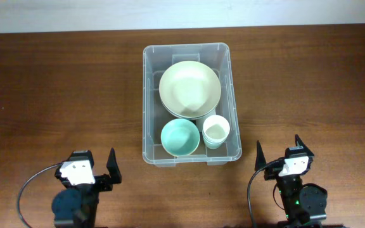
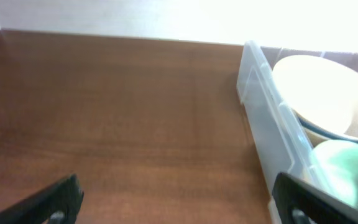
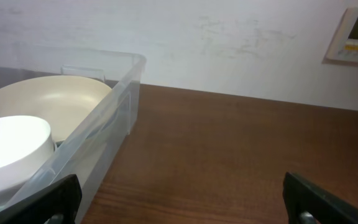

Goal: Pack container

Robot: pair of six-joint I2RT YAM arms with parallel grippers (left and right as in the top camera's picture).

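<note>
The container (image 1: 146,95) is sitting centre of the counter (image 1: 43,95), holding a cream bowl (image 1: 189,90), teal bowl (image 1: 180,137) and cup (image 1: 215,131). Left tool (image 1: 94,163) and right tool (image 1: 277,152) are hanging spread wide, empty. Packing is probably wrapping up; any next move is needing another item, none showing.

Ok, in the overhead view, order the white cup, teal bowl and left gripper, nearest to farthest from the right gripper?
1. white cup, near-right in the container.
2. teal bowl, left of the cup.
3. left gripper, far left.
</note>
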